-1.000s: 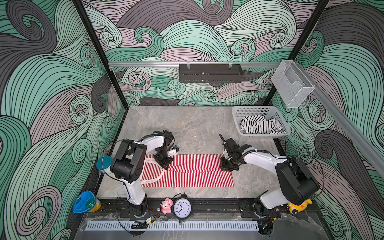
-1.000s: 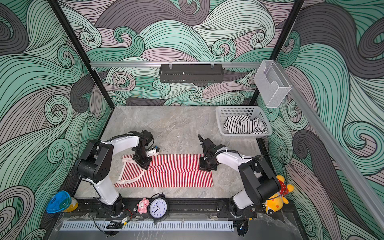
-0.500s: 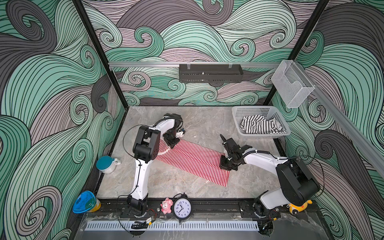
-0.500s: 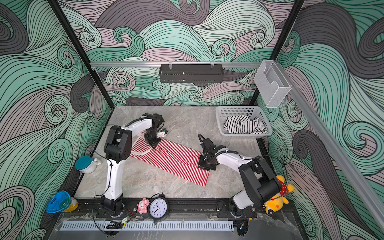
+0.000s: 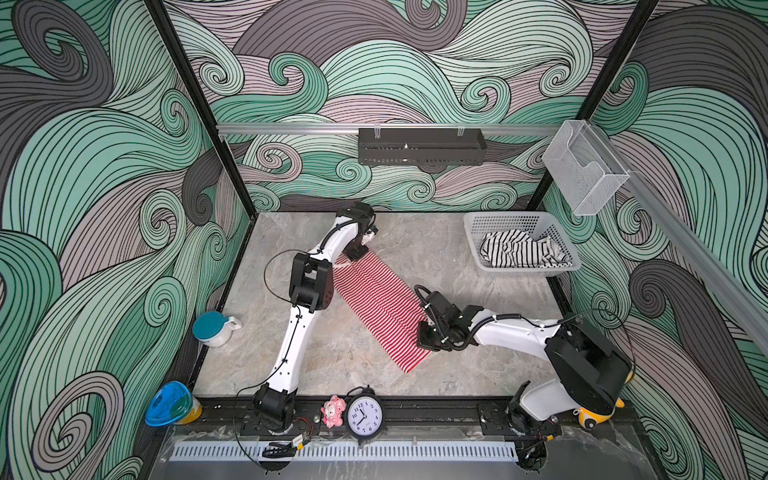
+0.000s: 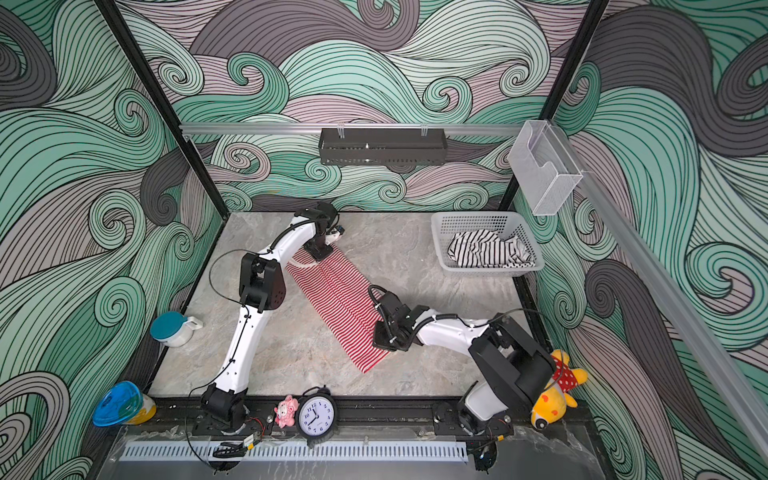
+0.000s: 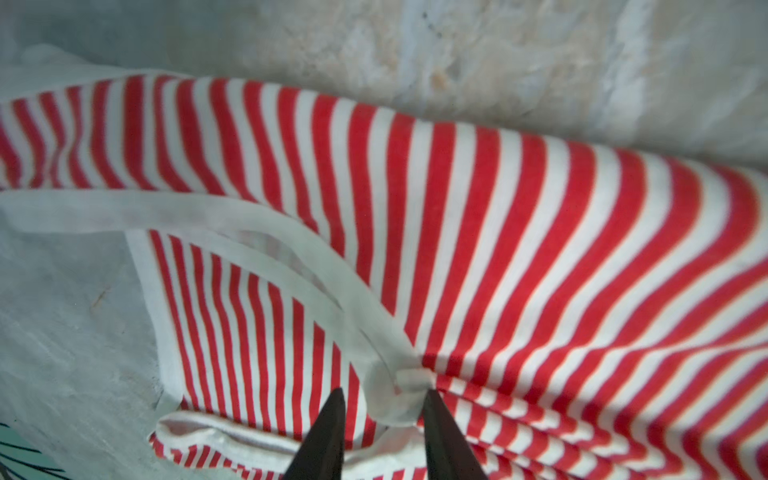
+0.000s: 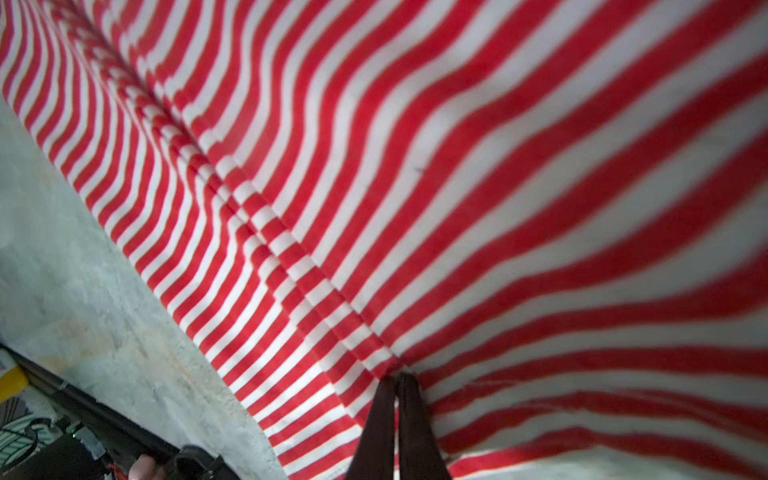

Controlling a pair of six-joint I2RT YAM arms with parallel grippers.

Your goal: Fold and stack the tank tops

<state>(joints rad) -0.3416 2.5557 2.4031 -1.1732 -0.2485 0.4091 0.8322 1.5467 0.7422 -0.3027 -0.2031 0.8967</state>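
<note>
Both top views: left arm (image 5: 309,282) covers part of the strap end of the red-and-white tank top (image 5: 382,299). The right wrist housing hides the right jaws and the cloth under them.
Black-and-white tank top (image 5: 519,251): underside hidden inside the basket (image 5: 536,272).
Wrist views: jaw roots and garment run off frame, and the nearest stripes are blurred.
In a top view: plush toy (image 5: 590,419) mostly behind the right arm (image 5: 582,365).

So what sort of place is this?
Probably a robot test booth: left arm and right arm mounted on a front rail, patterned walls boxing in the table, a striped tank top lying on it.
</note>
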